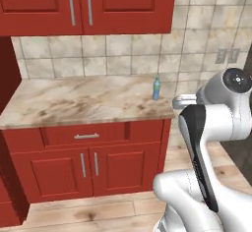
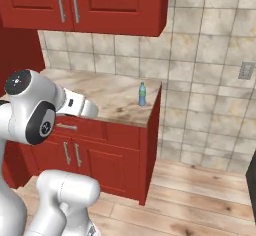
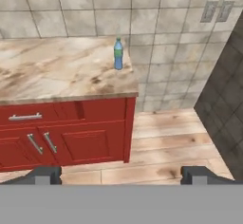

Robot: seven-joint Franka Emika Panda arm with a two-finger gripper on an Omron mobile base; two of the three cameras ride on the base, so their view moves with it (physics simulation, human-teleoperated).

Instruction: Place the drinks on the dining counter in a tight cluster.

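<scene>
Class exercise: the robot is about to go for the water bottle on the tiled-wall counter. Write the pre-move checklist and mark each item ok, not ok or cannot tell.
1. Water bottle upright on the marbled counter: ok.
2. Bottle near the counter's end by the wall, nothing beside it: ok.
3. Gripper open, fingers wide apart: ok.
4. Gripper empty: ok.
5. Gripper close enough to grasp: not ok, it is off the counter, above the wooden floor.
6. Dining counter ready to take the bottle: cannot tell.
</scene>
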